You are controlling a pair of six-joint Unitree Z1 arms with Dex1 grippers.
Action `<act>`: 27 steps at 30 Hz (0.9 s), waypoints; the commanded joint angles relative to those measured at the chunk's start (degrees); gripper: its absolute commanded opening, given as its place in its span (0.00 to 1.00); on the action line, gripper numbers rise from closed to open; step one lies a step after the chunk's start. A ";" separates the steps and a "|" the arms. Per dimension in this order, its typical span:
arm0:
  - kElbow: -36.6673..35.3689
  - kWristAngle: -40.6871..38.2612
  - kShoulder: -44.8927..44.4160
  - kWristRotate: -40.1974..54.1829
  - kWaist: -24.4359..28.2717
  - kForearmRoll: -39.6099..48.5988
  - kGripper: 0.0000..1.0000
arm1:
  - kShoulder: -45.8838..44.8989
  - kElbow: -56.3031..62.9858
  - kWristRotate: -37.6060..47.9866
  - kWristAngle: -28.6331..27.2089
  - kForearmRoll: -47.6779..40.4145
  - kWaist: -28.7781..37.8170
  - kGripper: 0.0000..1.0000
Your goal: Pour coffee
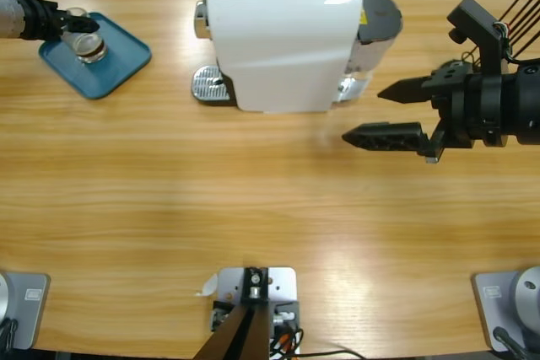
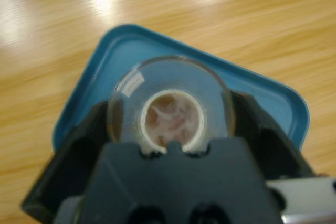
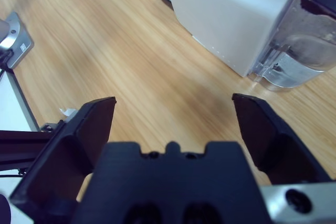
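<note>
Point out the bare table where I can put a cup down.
Widest free patch: the table in front of the coffee machine, across its whole width. Also bare: between the blue tray and the machine. Crowded: the tray, where the left gripper holds the glass, and beside the right gripper.

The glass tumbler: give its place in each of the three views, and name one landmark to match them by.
High view: the glass tumbler stands on the blue tray at upper left, in the left gripper.
Left wrist view: centre, seen from above, coffee at its bottom, gripper jaws on both sides.
Right wrist view: not in it.
Shared landmark: the blue tray, under the tumbler in the high and left wrist views.
</note>
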 commanded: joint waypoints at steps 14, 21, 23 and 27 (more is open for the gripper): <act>0.68 -4.38 -29.08 -2.66 -0.35 28.13 0.99 | -8.73 0.52 -0.64 -0.69 4.12 -0.93 1.00; 4.37 -23.27 -40.35 -0.06 -14.66 36.43 0.99 | -16.64 0.73 -1.25 -3.34 9.24 -0.93 1.00; 5.18 -22.68 -43.04 0.47 -18.35 37.52 0.99 | -17.43 0.73 -1.27 -3.83 10.38 -0.93 1.00; 9.80 -19.55 -45.69 3.12 -20.81 37.24 1.00 | -19.18 2.70 -1.97 -5.08 10.94 -0.93 1.00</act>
